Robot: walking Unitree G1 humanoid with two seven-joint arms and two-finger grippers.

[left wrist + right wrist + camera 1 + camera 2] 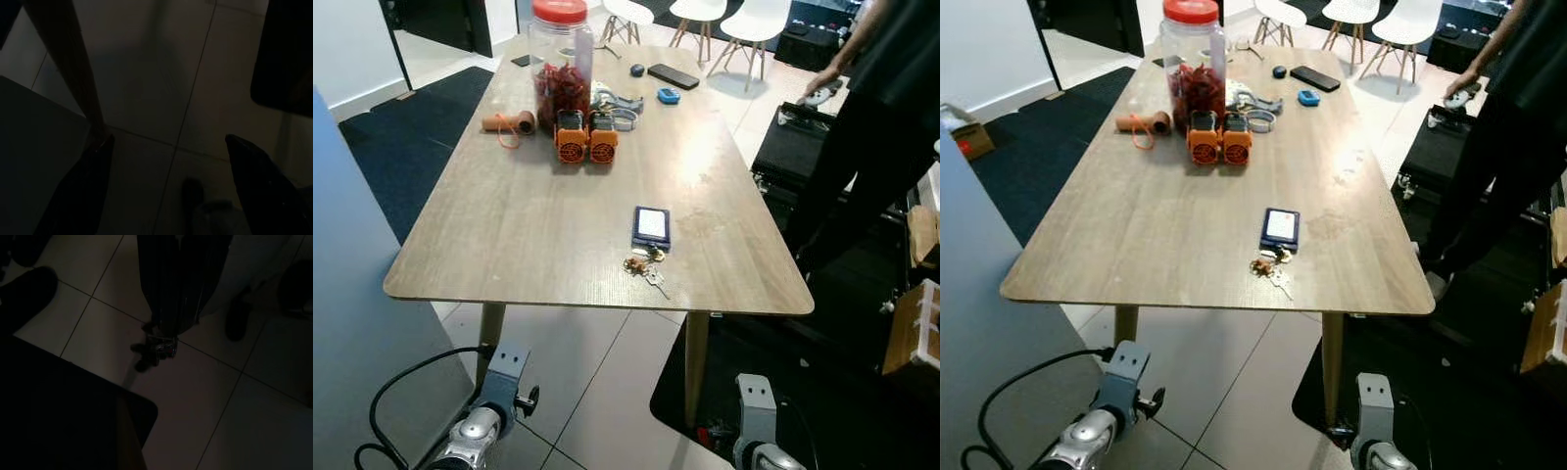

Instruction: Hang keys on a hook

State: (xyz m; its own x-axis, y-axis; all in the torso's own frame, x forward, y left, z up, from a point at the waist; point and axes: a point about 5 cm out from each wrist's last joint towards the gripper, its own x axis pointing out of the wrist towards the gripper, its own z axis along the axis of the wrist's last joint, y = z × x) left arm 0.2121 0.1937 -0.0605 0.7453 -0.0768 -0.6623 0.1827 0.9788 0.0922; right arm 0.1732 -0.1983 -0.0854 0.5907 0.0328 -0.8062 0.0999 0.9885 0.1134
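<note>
Left tool (166, 161): hangs low beside the desk's near-left leg, over pale floor tiles; in the dark left wrist view its two black fingers (85, 188) stand wide apart, released, holding nothing.
Tan roll with an orange cord (510, 123): lies on the far-left part of the desk, just left of the jar.
Desk (519, 225): long, light wood-grain top with rounded corners, standing on a tiled floor beside dark mats.
Jar (561, 61): tall clear plastic with a red lid, red contents inside, upright on the far half of the desk.
Two orange round-faced devices (586, 138): side by side, just in front of the jar.
Dark blue wallet-like case with a pale face (651, 225): flat on the near-right part of the desk.
Keys (644, 264): small bunch of metal keys lying on the desk, just in front of the case, near the front edge.
Right tool: cannot tell whether it is released or clenched; the right wrist view is very dark.
Person in black (871, 117): stands right of the desk.
</note>
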